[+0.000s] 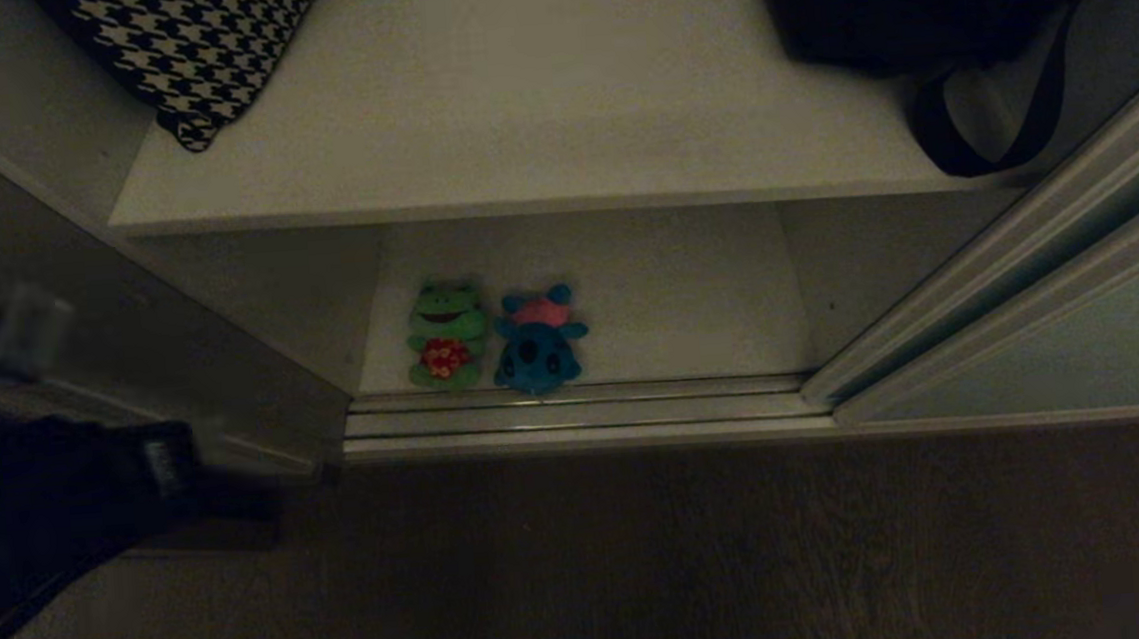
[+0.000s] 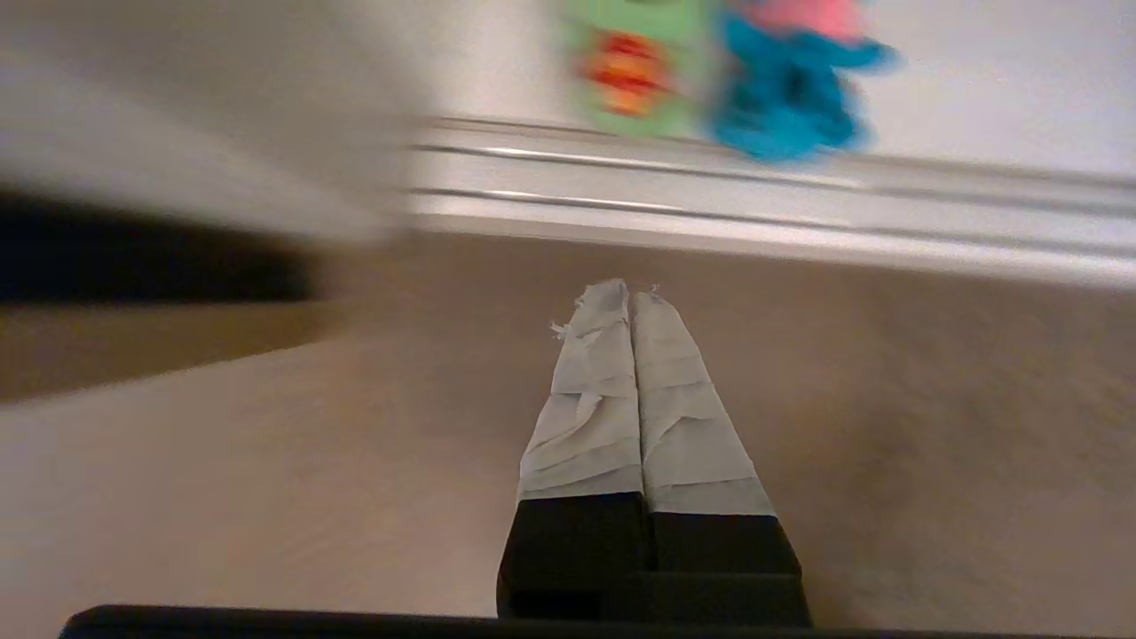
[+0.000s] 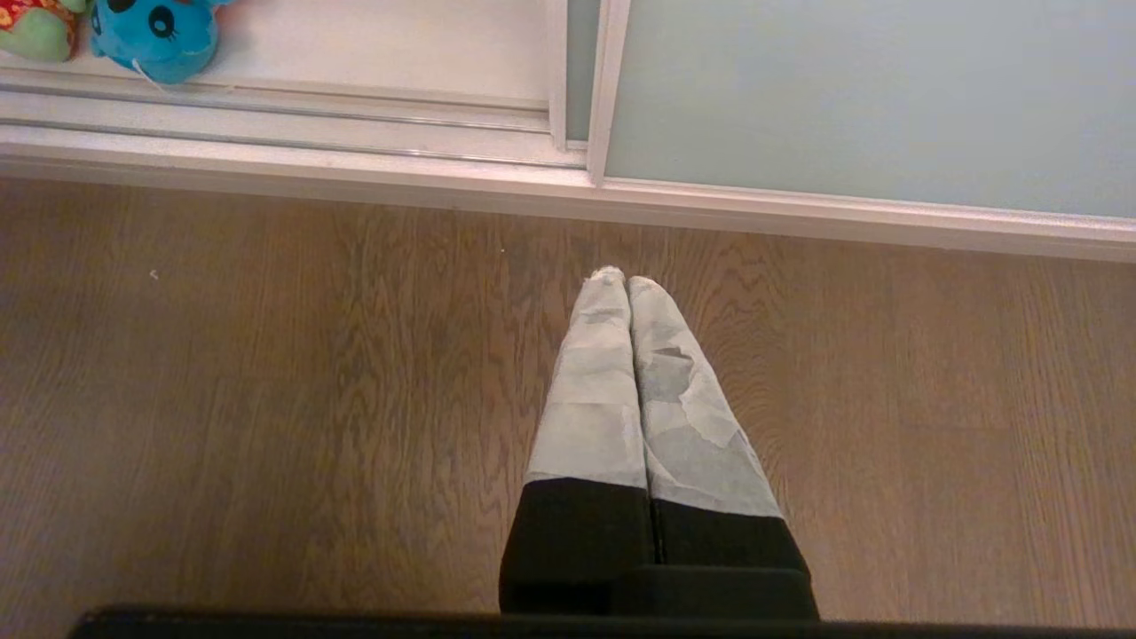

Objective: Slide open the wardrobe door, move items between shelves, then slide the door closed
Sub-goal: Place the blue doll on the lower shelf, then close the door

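Behind the rails [image 1: 576,411], on the lower shelf [image 1: 689,301]: frog [image 1: 445,333] beside blue toy [image 1: 539,340], door [image 3: 870,98] open; left hand [image 2: 628,293] short of rails, fingers together, empty, must part; right hand [image 3: 626,282] likewise together, idle.

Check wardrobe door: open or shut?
Open. The sliding wardrobe door sits at the right, baring the lower shelf with the green frog and blue plush.
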